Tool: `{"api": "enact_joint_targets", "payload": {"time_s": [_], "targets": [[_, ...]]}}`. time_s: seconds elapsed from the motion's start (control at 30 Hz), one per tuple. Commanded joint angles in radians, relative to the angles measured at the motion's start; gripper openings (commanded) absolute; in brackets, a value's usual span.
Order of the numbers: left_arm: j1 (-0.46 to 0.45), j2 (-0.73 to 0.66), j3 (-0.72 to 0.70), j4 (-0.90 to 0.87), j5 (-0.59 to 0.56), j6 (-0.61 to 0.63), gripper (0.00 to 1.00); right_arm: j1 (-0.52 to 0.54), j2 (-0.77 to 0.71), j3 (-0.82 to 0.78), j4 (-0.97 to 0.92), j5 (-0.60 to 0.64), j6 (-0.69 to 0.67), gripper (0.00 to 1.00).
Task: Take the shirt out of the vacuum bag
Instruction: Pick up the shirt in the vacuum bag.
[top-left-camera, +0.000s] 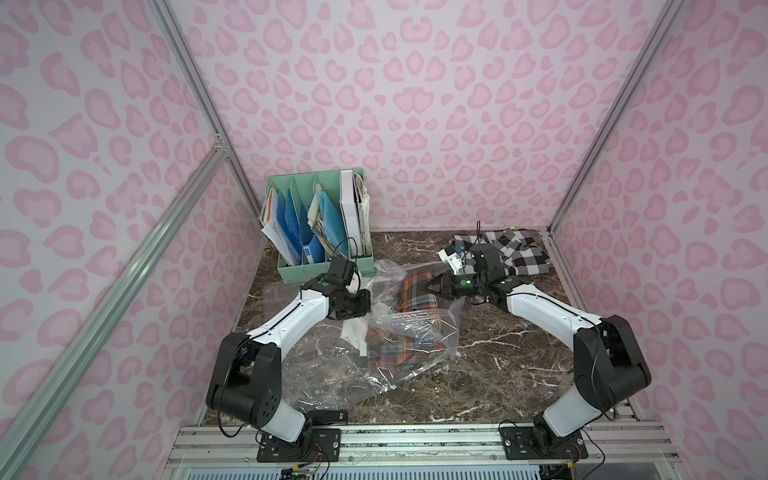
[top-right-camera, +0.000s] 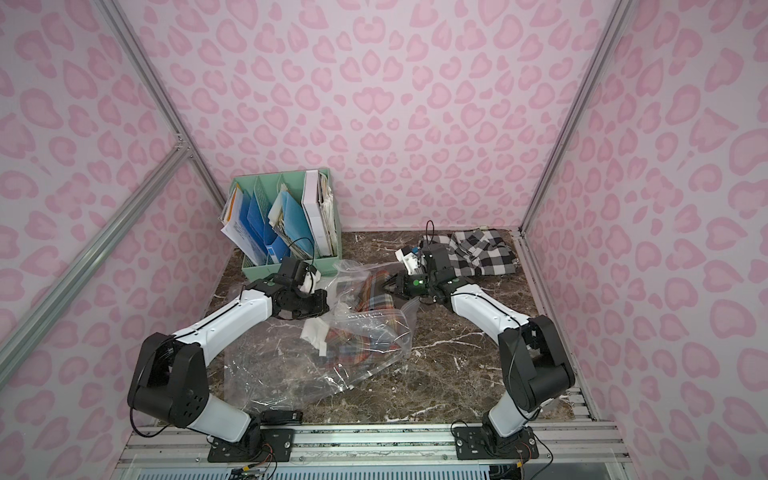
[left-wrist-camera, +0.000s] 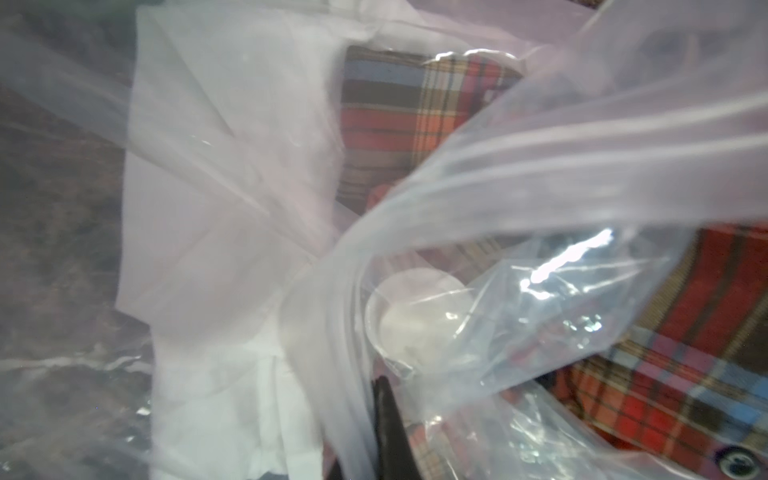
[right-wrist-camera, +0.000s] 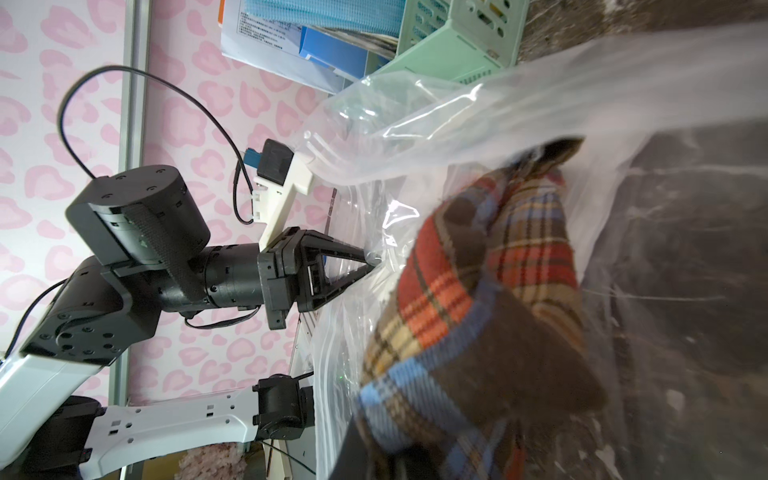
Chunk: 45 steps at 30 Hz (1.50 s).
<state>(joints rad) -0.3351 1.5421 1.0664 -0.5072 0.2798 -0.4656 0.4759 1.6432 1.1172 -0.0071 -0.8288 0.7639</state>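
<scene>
The vacuum bag (top-left-camera: 332, 365) lies crumpled in the middle of the marble table, clear and crinkly; its round white valve disc (left-wrist-camera: 411, 316) shows in the left wrist view. Inside it is the shirt (top-left-camera: 411, 297), a red, blue and brown plaid. My right gripper (top-left-camera: 431, 286) reaches into the bag's far end and is shut on a bunched fold of the shirt (right-wrist-camera: 478, 299). On the opposite side my left gripper (right-wrist-camera: 372, 264) is shut on a pinch of the bag's plastic (left-wrist-camera: 332, 291). A white folded sheet (top-left-camera: 353, 334) lies beside the shirt under the plastic.
A mint green file organiser (top-left-camera: 328, 266) with blue folders stands at the back left, close to the left wrist. A black-and-white checked cloth (top-left-camera: 515, 253) lies at the back right behind the right wrist. Pink patterned walls enclose three sides. A small black device (top-left-camera: 330, 415) sits at the front edge.
</scene>
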Motion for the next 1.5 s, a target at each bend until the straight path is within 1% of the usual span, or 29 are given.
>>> {"api": "enact_joint_targets", "payload": {"time_s": [0.0,0.13,0.2,0.3,0.43,0.57,0.73,0.87,0.97,1.03,1.2,1.27,1.3,1.33,1.4,1.47], "targets": [[-0.037,0.0,0.007,0.018,0.028,-0.007,0.04,0.032,0.036,0.064,0.012,-0.017,0.011,0.0],[-0.096,0.017,0.01,0.039,0.026,-0.025,0.04,0.072,0.09,0.167,-0.033,0.006,0.004,0.0],[-0.112,0.02,0.008,0.044,0.02,-0.03,0.04,0.078,0.104,0.213,-0.053,0.018,0.0,0.0],[-0.12,0.018,-0.008,0.049,0.012,-0.031,0.04,0.075,0.108,0.287,-0.084,0.036,-0.001,0.0],[-0.124,0.016,-0.028,0.058,0.01,-0.027,0.04,0.066,0.125,0.373,-0.145,0.031,0.014,0.0],[-0.128,0.022,-0.057,0.071,-0.002,-0.025,0.04,0.057,0.103,0.38,-0.13,0.026,0.051,0.0],[-0.128,0.03,-0.083,0.066,-0.028,-0.024,0.04,0.014,0.045,0.329,-0.155,0.031,0.062,0.0],[-0.129,0.046,-0.086,0.04,-0.075,-0.007,0.04,-0.05,-0.033,0.253,-0.142,0.015,0.08,0.0],[-0.128,0.058,-0.093,0.032,-0.111,-0.003,0.04,-0.103,-0.088,0.164,-0.108,-0.013,0.114,0.0],[-0.128,0.067,-0.1,0.034,-0.123,-0.004,0.04,-0.139,-0.125,0.116,-0.072,-0.036,0.139,0.0],[-0.133,0.082,-0.097,0.036,-0.133,0.002,0.04,-0.231,-0.215,-0.047,0.133,-0.119,0.266,0.0],[-0.134,0.086,-0.081,0.024,-0.142,0.007,0.04,-0.271,-0.239,-0.087,0.139,-0.137,0.269,0.0],[-0.134,0.08,-0.077,0.035,-0.123,0.013,0.04,-0.29,-0.248,-0.107,0.139,-0.146,0.264,0.0],[-0.135,0.07,-0.077,0.059,-0.093,0.016,0.07,-0.304,-0.25,-0.122,0.133,-0.154,0.258,0.0],[-0.139,0.054,-0.065,0.077,-0.07,0.005,0.21,-0.313,-0.24,-0.14,0.079,-0.158,0.214,0.0],[-0.139,0.053,-0.029,0.051,-0.084,-0.007,0.39,-0.309,-0.221,-0.16,0.006,-0.141,0.151,0.0]]}}
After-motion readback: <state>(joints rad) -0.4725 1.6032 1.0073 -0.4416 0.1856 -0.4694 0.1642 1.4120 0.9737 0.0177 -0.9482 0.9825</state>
